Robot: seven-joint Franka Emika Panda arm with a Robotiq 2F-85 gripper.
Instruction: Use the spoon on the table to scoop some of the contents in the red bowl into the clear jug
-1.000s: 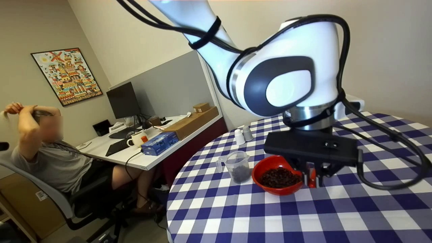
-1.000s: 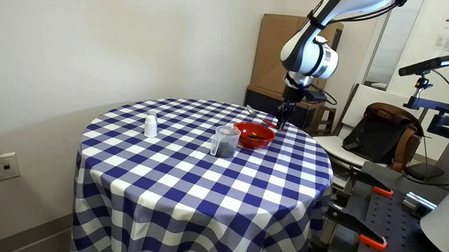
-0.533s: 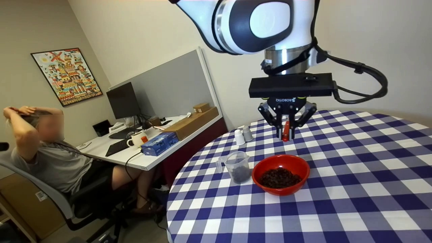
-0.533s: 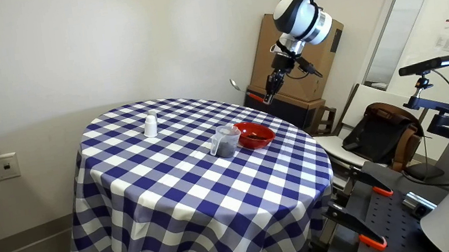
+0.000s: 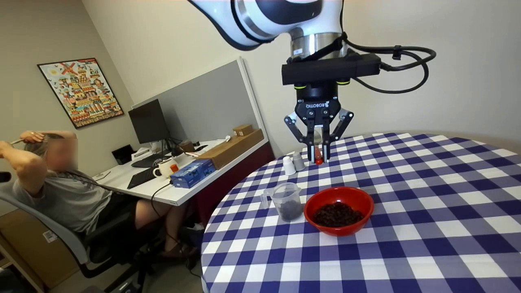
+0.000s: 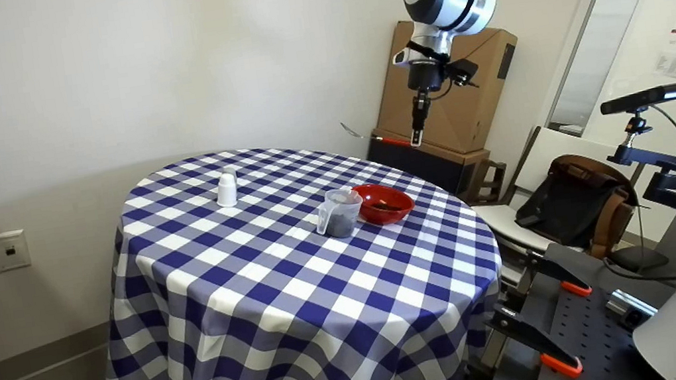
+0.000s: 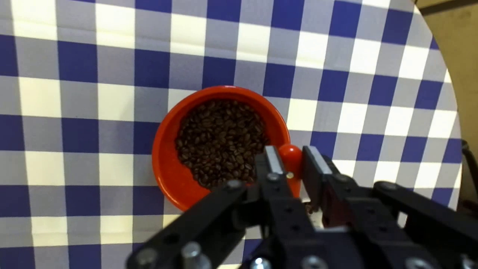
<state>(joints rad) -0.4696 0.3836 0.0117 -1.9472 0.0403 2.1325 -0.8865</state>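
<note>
Standing on the table (image 5: 378,260) were one red bowl (image 5: 338,230), one clear jug (image 5: 286,192) just beside it and two small shakers (image 5: 289,165) farther back; the red bowl held one heap of dark brown beans (image 7: 220,144), and something dark (image 5: 290,210) showed in the lower part of the clear jug; one spoon (image 6: 394,141) was in the air above the table, the end of its red-orange handle pinched between the two jaws of the gripper (image 5: 319,158), its silver end reaching out away from them; whether that end carried beans could not be told; a blue-and-white checked cloth (image 6: 266,335) covered the round table and hung down its side; in an exterior view one person (image 5: 77,199) sat, arms raised to the head, by a desk (image 5: 122,173) with one monitor (image 5: 148,121) and one blue box (image 5: 193,173); in an exterior view a black bag (image 6: 551,205) rested on a chair (image 6: 504,229) past the table's edge.
</note>
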